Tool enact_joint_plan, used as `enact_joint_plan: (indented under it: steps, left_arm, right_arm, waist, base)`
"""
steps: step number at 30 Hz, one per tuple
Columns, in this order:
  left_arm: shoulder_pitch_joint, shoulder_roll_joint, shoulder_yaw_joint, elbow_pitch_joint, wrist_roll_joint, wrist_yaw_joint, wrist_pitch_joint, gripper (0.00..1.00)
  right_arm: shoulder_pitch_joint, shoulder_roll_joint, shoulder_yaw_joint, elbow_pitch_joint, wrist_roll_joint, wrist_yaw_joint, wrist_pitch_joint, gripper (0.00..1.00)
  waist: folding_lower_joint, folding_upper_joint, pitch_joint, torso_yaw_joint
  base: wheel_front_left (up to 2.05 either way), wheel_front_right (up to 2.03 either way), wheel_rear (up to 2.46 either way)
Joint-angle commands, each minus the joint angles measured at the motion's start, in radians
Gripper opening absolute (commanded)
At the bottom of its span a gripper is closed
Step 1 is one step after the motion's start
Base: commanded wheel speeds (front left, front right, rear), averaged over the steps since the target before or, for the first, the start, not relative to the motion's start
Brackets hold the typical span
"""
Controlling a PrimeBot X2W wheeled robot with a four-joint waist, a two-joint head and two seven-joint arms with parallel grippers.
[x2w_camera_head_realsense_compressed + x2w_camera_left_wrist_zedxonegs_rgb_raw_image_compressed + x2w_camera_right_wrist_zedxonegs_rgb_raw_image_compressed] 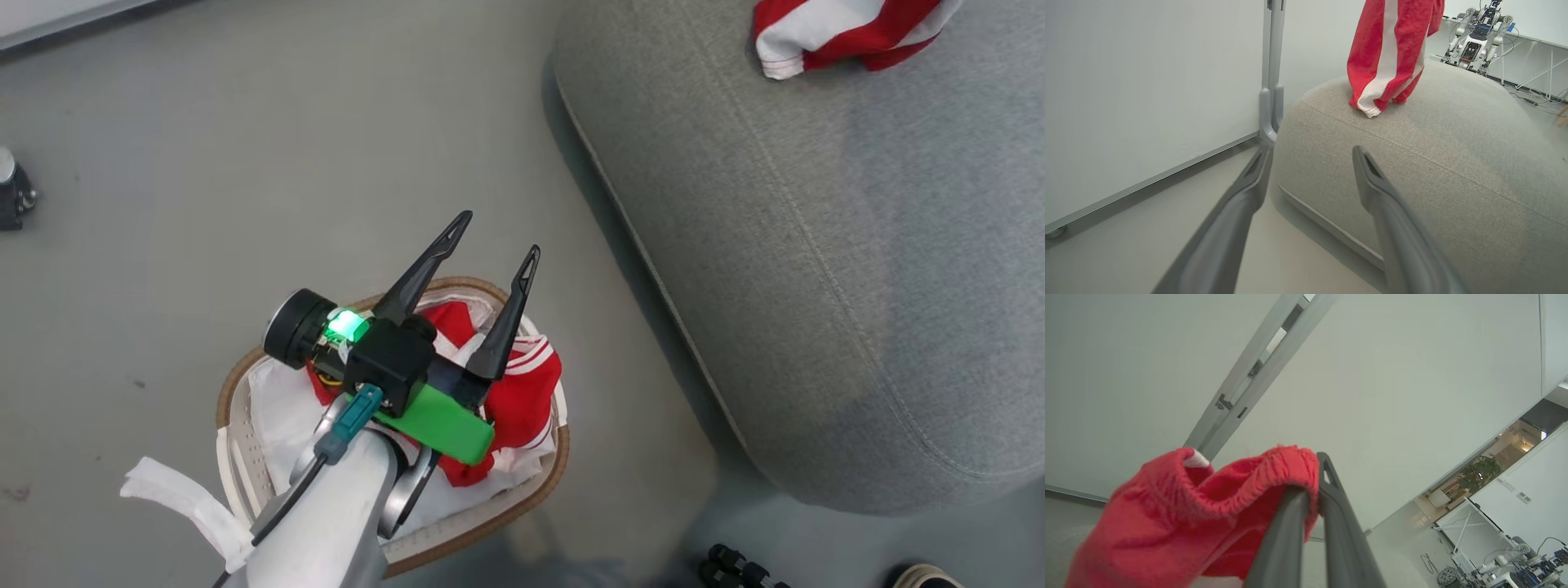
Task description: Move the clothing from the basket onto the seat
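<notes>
Left claw (499, 234): released, fingers spread wide with nothing between them; it hovers over the basket (531, 500).
Right claw (1312, 477): clenched on a red fold of the held garment (1188, 506), the cloth bunched over one finger.
Held garment: hangs below the right claw, long axis about vertical with a white stripe running down it. In the left wrist view its lower hem touches the seat (857, 286).
Basket clothes (522, 392): under the left claw's palm and wrist, behind its fingertips; red with white stripes, lying on the white liner (277, 408).
Left fingertips: point past the basket's far rim toward the floor between the basket and the seat, not down into the pile.
Seat: ahead and to the right of the left claw, and under the right claw's load.
Pile's long axis: cannot tell, because the arm covers its middle.
Nearer arm: the left, by far; the right is well apart over the seat and occupied.
Likely step: the held garment is being set down on the seat, and the basket is not yet emptied.
Next move calls for: the left claw to tip downward and draw back, since the pile lies below and behind its tips.
</notes>
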Motion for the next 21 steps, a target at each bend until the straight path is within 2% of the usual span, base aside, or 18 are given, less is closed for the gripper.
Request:
enact_joint_plan:
  steps: [1, 8, 12, 13, 15, 16, 17, 21]
  left_arm:
    - [-0.019, 0.011, 0.001, -0.004, 0.000, -0.003, 0.000, 1.00]
    - [-0.007, 0.027, 0.019, 0.002, -0.001, -0.003, 0.000, 1.00]
    - [0.009, 0.032, 0.027, 0.013, -0.005, -0.003, 0.000, 1.00]
    - [0.012, 0.031, 0.028, 0.016, -0.006, -0.003, 0.000, 1.00]
    - [0.017, 0.028, 0.032, 0.022, -0.007, -0.003, 0.000, 1.00]
    - [0.018, 0.026, 0.034, 0.023, -0.007, -0.003, 0.000, 1.00]
    - [0.019, 0.023, 0.035, 0.026, -0.007, -0.003, 0.000, 1.00]
    - [0.030, 0.015, 0.045, 0.039, -0.009, -0.003, 0.000, 1.00]
  right_arm:
    - [0.040, -0.010, -0.043, 0.030, -0.018, -0.001, -0.002, 0.00]
    - [0.186, -0.006, -0.317, 0.165, -0.105, -0.001, -0.002, 0.00]
    - [0.280, 0.033, -0.444, 0.187, -0.143, -0.001, -0.002, 0.00]
    - [0.301, 0.042, -0.464, 0.183, -0.150, -0.001, -0.002, 0.04]
    - [0.351, 0.071, -0.504, 0.173, -0.160, -0.001, -0.002, 0.41]
    - [0.382, 0.085, -0.521, 0.165, -0.165, -0.001, -0.002, 0.54]
    - [0.408, 0.096, -0.535, 0.160, -0.165, -0.001, -0.002, 1.00]
    - [0.515, 0.137, -0.590, 0.142, -0.169, -0.001, -0.002, 1.00]
  waist:
    - [-0.0003, 0.0000, 0.066, 0.065]
    - [-0.0003, 0.0000, 0.088, 0.083]
    - [-0.0003, 0.0000, 0.078, 0.076]
    - [-0.0003, 0.0000, 0.074, 0.074]
    - [-0.0003, 0.0000, 0.061, 0.070]
    - [-0.0003, 0.0000, 0.051, 0.068]
    - [-0.0003, 0.0000, 0.044, 0.066]
    - [-0.0003, 0.0000, -0.002, 0.063]
  base:
    - [0.00, 0.00, 0.00]
    - [0.00, 0.00, 0.00]
    - [0.00, 0.00, 0.00]
    - [0.00, 0.00, 0.00]
    - [0.00, 0.00, 0.00]
    - [0.00, 0.00, 0.00]
    - [0.00, 0.00, 0.00]
    - [0.00, 0.00, 0.00]
